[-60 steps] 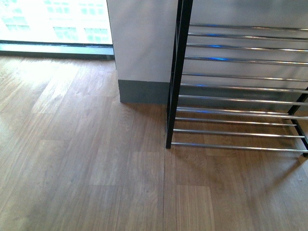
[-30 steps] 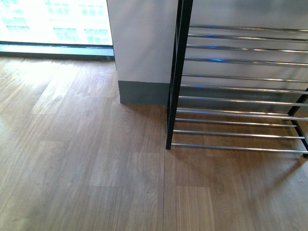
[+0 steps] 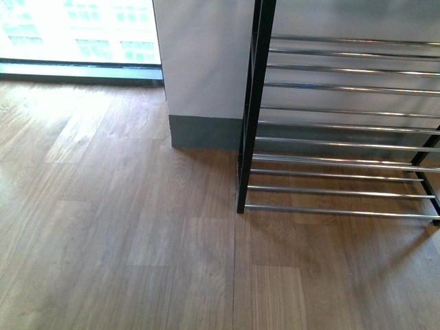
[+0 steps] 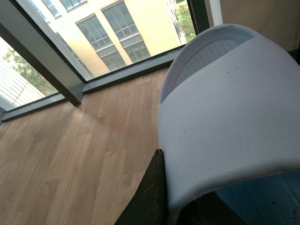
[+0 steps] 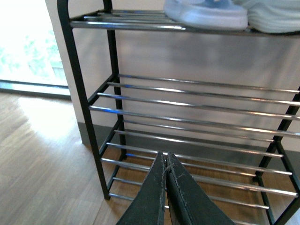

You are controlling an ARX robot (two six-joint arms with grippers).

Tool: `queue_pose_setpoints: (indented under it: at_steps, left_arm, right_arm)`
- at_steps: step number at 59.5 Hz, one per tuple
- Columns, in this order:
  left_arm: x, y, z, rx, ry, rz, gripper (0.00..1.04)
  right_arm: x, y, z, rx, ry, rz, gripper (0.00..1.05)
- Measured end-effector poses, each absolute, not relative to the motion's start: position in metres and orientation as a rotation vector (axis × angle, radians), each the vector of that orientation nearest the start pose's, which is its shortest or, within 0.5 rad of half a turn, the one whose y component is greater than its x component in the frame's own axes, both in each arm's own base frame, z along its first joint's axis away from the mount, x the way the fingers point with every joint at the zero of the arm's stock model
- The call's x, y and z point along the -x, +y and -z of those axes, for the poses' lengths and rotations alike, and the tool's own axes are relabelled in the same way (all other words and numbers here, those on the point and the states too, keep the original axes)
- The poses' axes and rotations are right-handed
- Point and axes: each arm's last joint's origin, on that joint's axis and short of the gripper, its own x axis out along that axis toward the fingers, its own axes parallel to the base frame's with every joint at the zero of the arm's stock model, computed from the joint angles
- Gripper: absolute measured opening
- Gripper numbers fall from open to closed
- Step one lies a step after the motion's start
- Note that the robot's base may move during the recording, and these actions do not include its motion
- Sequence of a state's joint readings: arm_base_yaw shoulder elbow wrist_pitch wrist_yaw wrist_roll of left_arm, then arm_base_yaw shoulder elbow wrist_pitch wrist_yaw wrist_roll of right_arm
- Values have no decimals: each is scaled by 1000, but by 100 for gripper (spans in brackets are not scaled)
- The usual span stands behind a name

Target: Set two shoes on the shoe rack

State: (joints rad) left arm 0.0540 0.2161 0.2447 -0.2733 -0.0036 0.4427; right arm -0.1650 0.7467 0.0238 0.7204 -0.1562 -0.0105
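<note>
Left pincer (image 4: 161, 197): clamped on a white-soled shoe (image 4: 225, 122), off the rack.
Right pincer (image 5: 165, 187): together, empty, facing shoe rack (image 5: 187, 117).
Top shelf: two shoes (image 5: 206, 11).
Risk: sole may slip between rods.

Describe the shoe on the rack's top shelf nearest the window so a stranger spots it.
Find the shoe rack, black posts and chrome rods, against the pale wall beside the window. Two pale shoes sit on its highest visible shelf; take the shoe nearer the window-side end post. Its sole edge is smooth and faintly bluish, whereas the neighbour looks whiter and ribbed.
</note>
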Motion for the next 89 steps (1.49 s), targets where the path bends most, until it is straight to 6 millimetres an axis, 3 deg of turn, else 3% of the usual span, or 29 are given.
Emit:
queue_pose_setpoints:
  at_steps: [20,89]
  left_arm:
    - [-99,5,-204,-434,253,-2,2]
    - [-99,5,-204,-434,253,-2,2]
  right_arm:
    - [-130,-1,-171,9,-12,0,1]
    - [-97,0,-170,7,-16,4,1]
